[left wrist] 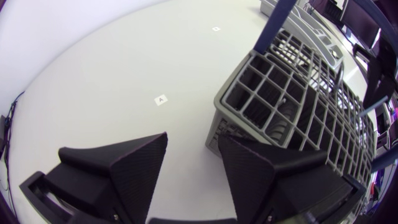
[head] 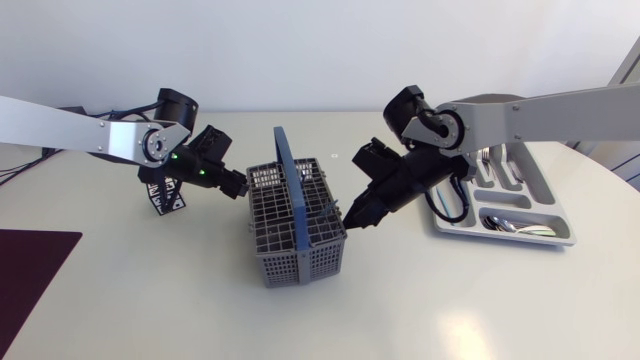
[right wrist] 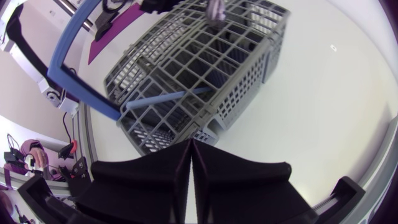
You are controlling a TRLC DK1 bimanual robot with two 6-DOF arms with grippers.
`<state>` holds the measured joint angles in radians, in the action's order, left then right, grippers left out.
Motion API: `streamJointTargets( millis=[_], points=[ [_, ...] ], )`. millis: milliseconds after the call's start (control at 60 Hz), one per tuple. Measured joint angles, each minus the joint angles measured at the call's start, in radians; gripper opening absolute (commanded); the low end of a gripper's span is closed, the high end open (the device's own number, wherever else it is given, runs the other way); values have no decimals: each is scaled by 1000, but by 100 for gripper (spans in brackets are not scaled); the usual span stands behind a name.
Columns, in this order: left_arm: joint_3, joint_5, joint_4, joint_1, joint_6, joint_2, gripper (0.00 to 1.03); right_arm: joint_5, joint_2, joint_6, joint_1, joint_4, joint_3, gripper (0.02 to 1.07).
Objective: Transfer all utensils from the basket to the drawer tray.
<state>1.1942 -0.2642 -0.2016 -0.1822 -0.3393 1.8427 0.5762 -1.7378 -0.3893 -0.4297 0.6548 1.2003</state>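
Head, basket: I see the grey basket (head: 305,262) at mid-counter, with its blue handle (head: 290,185) standing upright and running far to near.
Head, drawer tray: the grey drawer tray (head: 560,238) sits to the right, apart from the basket. Spoons (head: 515,225) lie in its near compartment and more cutlery (head: 497,170) in the far slots.
Head, left arm: my left arm (head: 110,135) comes in from the left. The left jaws sit just beside the basket's far left corner.
Head, right arm: my right arm (head: 540,110) reaches in from the right, over the tray's left end. The right jaws are low at the basket's right rim.
Head, counter: the white counter (head: 450,300) carries a dark purple mat (head: 30,270) at its near left edge. A small black-and-white marker card (head: 168,198) stands under the left arm.
Left wrist, left jaws: they are apart, with only bare counter between them.
Left wrist, basket: it stands just ahead, one corner close by one side of the jaws. I cannot tell whether they touch, and what is in the compartments is unclear.
Left wrist, tag: a small white tag (left wrist: 161,99) lies on the counter ahead of the jaws.
Right wrist, right jaws: they are pressed together tip to tip, and I see nothing between them.
Right wrist, basket: it stands just ahead of the jaws, the blue handle arching over it. A slim blue rod (right wrist: 168,98) lies across the grid top, but I cannot tell what it is.
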Motion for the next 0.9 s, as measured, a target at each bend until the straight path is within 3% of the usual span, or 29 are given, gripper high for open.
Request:
streamJointTargets(
  millis=[133,217,267,317,733,900],
  points=[
    [37,-1,-10,-24,0,28,60,-55,83,0,-48,-11,-73,13],
    [40,-5,-10,-29,-1,29,60,-92,148,-4,-53,-29,-119,37],
    [40,-8,-11,-27,-1,28,60,-142,200,-8,-58,-58,-152,65],
    [40,-11,-13,-21,-1,26,60,-199,249,-17,-68,-105,-187,76],
    [-137,-12,-17,11,-59,-299,66,-270,363,-113,-148,-337,-303,75],
    [-223,-12,-16,2,-67,-408,66,-291,359,-114,-178,-428,-320,60]
  ],
)
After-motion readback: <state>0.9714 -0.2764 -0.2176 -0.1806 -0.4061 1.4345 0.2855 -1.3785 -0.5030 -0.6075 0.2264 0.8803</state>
